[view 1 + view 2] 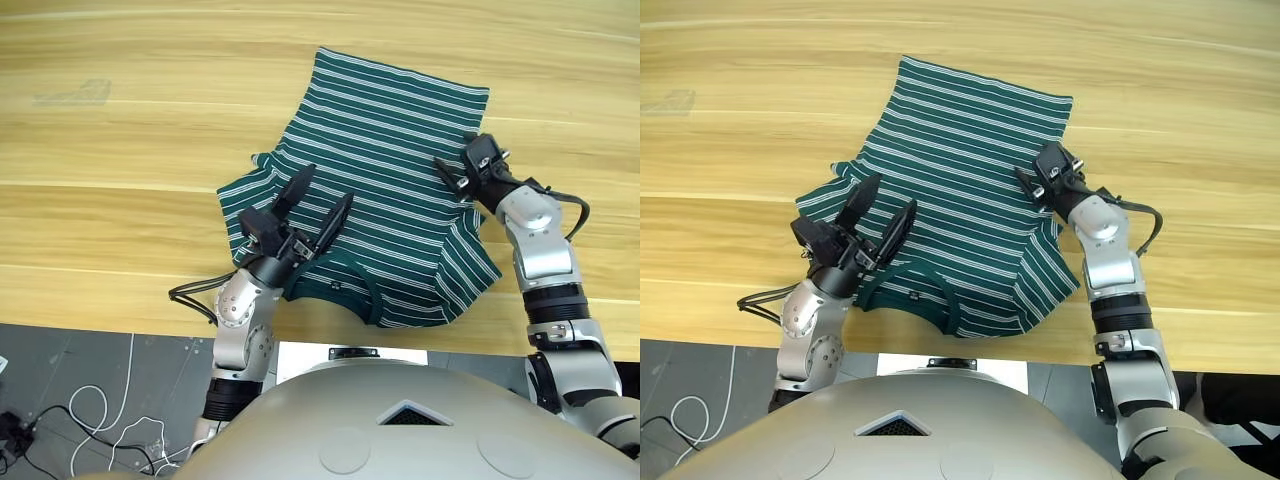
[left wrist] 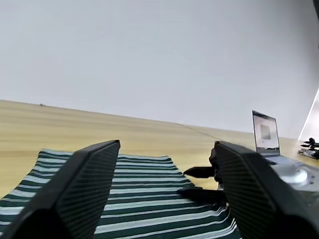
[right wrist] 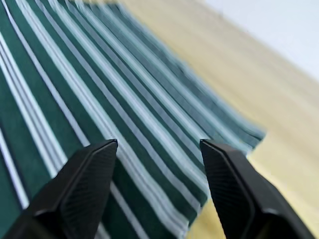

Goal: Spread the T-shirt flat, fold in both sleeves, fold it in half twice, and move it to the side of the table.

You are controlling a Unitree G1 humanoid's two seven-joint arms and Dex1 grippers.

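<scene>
On the wooden bench (image 1: pixel 120 150), close to its near edge, the green striped T-shirt (image 1: pixel 380 170) lies mostly spread. Its collar (image 1: pixel 350 290) points toward the robot and its hem (image 1: pixel 405 72) lies on the far side. The left sleeve (image 1: pixel 235 195) is rumpled and partly bunched; the right sleeve (image 1: pixel 470 270) lies creased beside the body of the shirt.

The left hand (image 1: pixel 328 188) is over the shirt's left shoulder area, fingers spread wide and gripping nothing. The right hand (image 1: pixel 456 155) is at the shirt's right edge, about midway along the side. Its fingers (image 3: pixel 84 189) are also apart over the striped fabric, with nothing pinched.

A laptop (image 2: pixel 264 134) stands well apart, farther along the bench.
</scene>
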